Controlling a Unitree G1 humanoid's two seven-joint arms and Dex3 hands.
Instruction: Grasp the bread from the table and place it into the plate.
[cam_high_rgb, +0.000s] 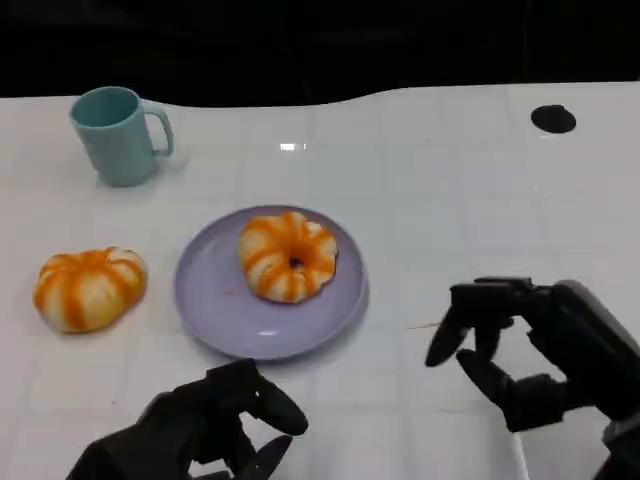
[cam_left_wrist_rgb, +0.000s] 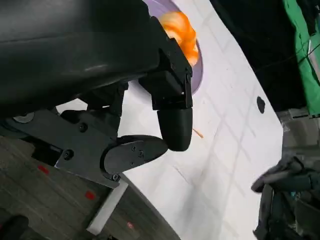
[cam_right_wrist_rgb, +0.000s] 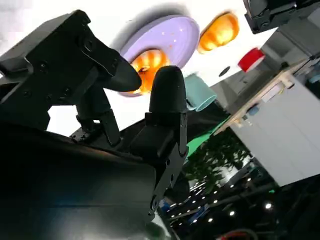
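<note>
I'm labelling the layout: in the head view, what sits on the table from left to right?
Orange-striped bread on the table → teal ceramic mug → round lavender plate holding a second orange-striped bread → small black round mark.

The left hand (cam_high_rgb: 215, 425) rests near the plate (cam_high_rgb: 210, 310), fingers curled and seemingly empty. The right hand (cam_high_rgb: 535, 350) is beside the plate, fingers apart, holding nothing.
</note>
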